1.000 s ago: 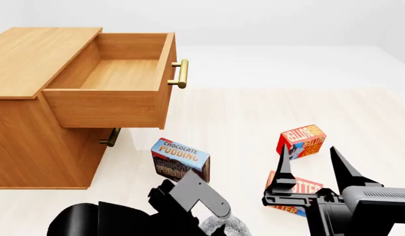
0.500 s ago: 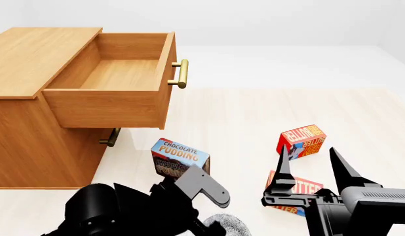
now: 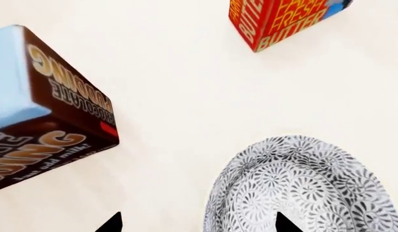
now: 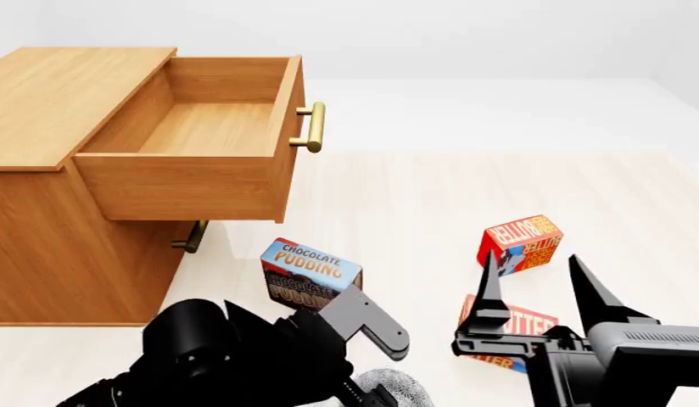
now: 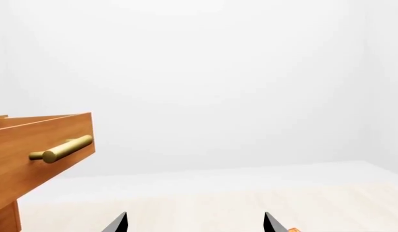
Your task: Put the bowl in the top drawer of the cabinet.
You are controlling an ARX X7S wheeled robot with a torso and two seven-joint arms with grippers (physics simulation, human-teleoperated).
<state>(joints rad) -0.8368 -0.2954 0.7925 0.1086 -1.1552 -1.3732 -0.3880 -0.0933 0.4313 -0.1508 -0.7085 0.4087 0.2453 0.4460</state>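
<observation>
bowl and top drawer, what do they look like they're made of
The bowl: probably glazed ceramic, white with a fine grey lacy print, though a render leaves that open. The top drawer: light-brown wood with visible grain, matte; its handle looks like brass, going by the yellow sheen.

The black left arm (image 4: pixel 248 356) has advanced further into the head view from the lower left. It now covers more of the pale floor in front of the light-brown wood-grain cabinet (image 4: pixel 67 246). Its grey angled link has shifted right. More of the small white bowl with blue-grey lacy pattern (image 4: pixel 395 390) shows beneath it.
</observation>
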